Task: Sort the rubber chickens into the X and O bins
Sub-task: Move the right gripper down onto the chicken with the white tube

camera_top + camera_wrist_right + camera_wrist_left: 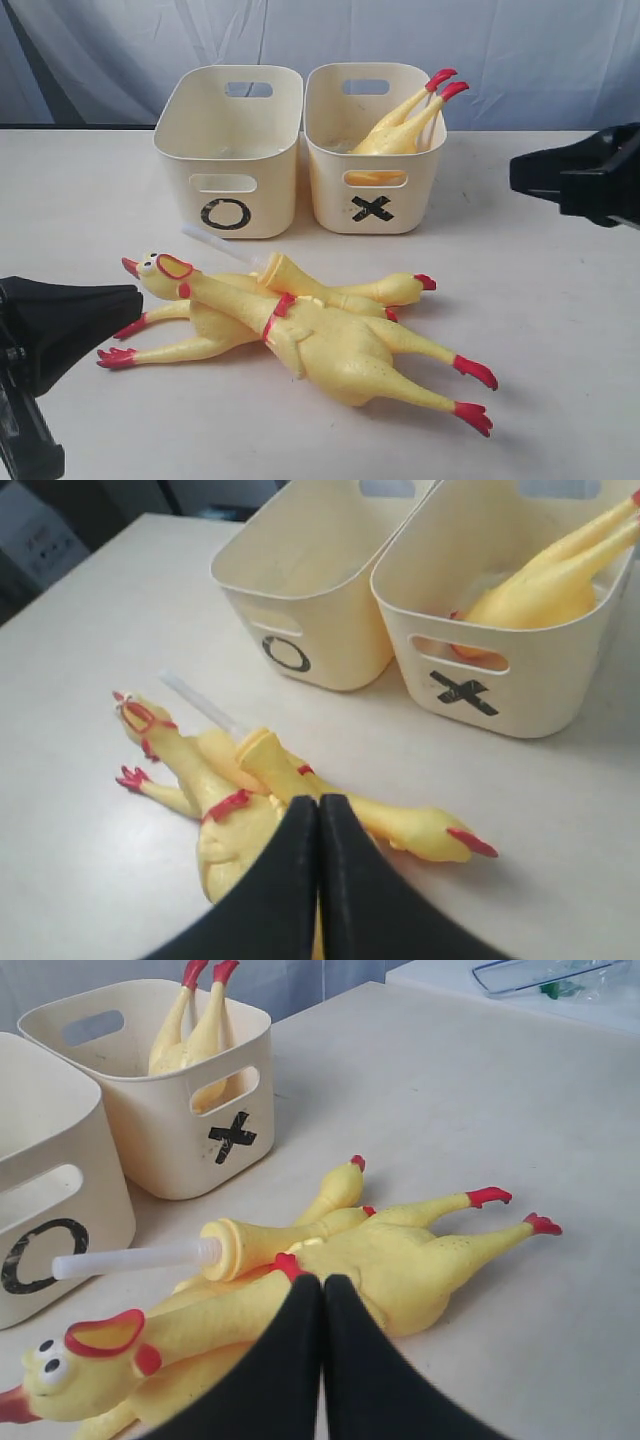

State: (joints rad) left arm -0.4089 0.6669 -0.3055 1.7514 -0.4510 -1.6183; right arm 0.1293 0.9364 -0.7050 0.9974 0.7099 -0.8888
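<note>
A pale blue-grey cloth backdrop (500,50) hangs behind a cream tabletop (560,330). Toward the back stand two matching cream plastic bins with rounded corners and slot handles, side by side and almost touching. The O bin (228,150) carries a bold black O under its front handle slot. The X bin (375,165) carries a bold black X in the same place.

One long yellow rubber chicken with red feet (400,125) stands head-down in the X bin, its legs leaning up over the rim at the far right corner.

Nearer the front, more yellow rubber chickens lie tangled in a pile on the tabletop. The top chicken (330,345) lies diagonally, with its red comb and open beak to the left and its red feet toward the front right. Beneath it, a second chicken's neck ends in a flared opening. A translucent white tube (215,245) sticks out of that opening toward the O bin. Red feet of the lower birds poke out on both sides, and I cannot tell how many birds lie underneath.

The black left end effector (322,1282) sits low beside the top chicken's head, its fingers pressed together on nothing. The black right end effector (318,800) hangs to the right of the X bin, well apart from the pile, also closed and gripping nothing.
</note>
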